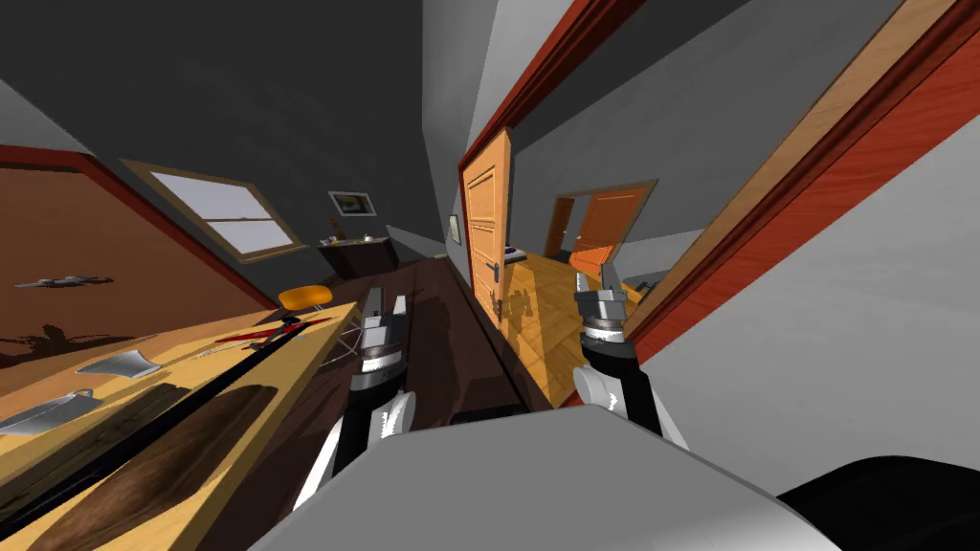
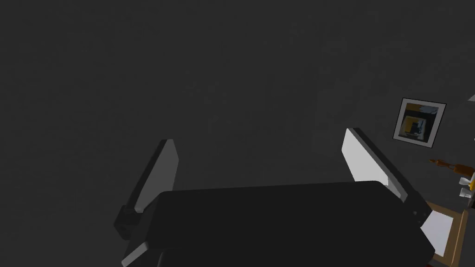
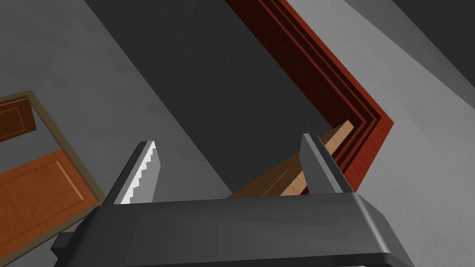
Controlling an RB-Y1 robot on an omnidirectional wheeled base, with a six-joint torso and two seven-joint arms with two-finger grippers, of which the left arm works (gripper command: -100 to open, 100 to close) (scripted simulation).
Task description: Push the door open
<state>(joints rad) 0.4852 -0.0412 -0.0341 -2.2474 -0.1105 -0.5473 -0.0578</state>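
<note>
Head view: moderately lit and sharp, but rolled, with the wide lens splaying walls toward the corners. The pale rectangular window is bright, without glare. The honey-coloured parquet floor beyond the orange panelled wooden door is the brightest area, with soft shadows near the door's foot. Left wrist view: very dim, showing a near-uniform dark grey wall. Right wrist view: evenly lit, crisp edges.

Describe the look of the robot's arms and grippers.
Both arms are white with dark joints and silvery ribbed wrists. The left gripper and right gripper each have two thin, light grey blade fingers on a dark box; one right finger has a stepped edge.
</note>
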